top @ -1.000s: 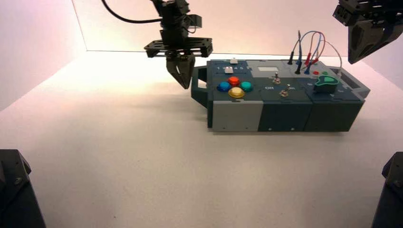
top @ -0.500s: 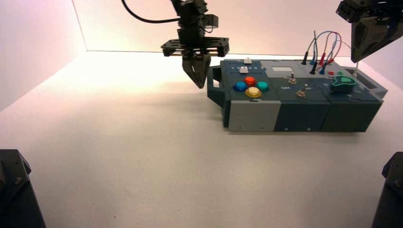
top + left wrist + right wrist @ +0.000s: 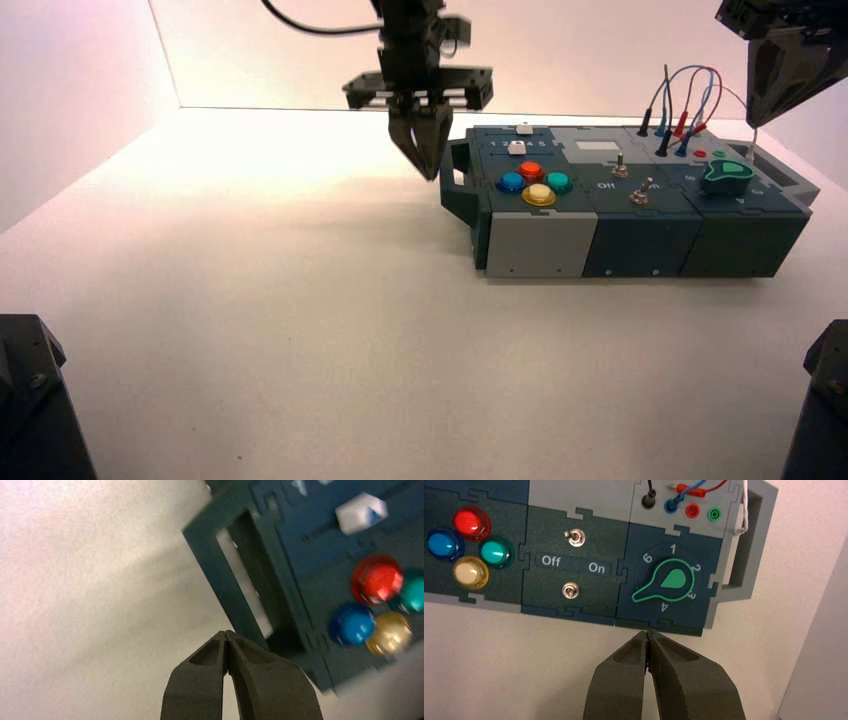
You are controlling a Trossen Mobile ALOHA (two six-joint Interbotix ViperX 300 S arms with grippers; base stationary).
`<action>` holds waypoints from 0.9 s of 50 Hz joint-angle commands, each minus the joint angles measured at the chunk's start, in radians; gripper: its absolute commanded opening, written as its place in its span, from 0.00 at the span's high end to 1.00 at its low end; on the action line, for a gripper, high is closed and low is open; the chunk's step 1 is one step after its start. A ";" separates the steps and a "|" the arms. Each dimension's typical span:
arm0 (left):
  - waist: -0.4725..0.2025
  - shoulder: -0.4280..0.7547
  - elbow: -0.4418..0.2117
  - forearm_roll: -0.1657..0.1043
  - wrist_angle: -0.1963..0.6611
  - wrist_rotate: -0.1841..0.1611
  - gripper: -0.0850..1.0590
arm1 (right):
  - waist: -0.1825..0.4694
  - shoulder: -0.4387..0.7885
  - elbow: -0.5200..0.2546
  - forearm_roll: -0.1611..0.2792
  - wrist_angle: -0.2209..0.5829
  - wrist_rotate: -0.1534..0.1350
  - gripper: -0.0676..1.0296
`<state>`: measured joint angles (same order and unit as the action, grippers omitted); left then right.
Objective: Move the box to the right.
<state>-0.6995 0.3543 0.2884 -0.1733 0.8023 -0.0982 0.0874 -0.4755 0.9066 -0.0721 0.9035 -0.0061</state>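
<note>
High view: left gripper (image 3: 428, 165) closed, empty, tips just beside the handle (image 3: 460, 185) of the box (image 3: 640, 225); right gripper (image 3: 778, 95) raised over the far end.
Left wrist: handle just ahead of tips; push square, low.
Right wrist: right gripper closed, empty; knob (image 3: 667, 583) beyond tips.

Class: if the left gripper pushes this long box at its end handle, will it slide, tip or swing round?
The box looks low, long and flat-based, so it probably slides rather than tips. The shut left gripper sits by the end handle, so it may swing slightly.
</note>
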 commanded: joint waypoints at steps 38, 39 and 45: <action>0.094 -0.471 0.172 0.221 0.092 0.008 0.95 | 0.009 -0.100 0.035 0.064 -0.092 -0.064 0.96; 0.097 -0.474 0.175 0.221 0.091 0.008 0.95 | 0.009 -0.101 0.038 0.066 -0.097 -0.064 0.96; 0.112 -0.495 0.224 0.221 0.046 0.018 0.95 | 0.009 -0.114 0.046 0.063 -0.104 -0.064 0.96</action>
<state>-0.5906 -0.1043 0.5001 0.0445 0.8790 -0.0859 0.0936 -0.5737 0.9618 -0.0107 0.8115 -0.0675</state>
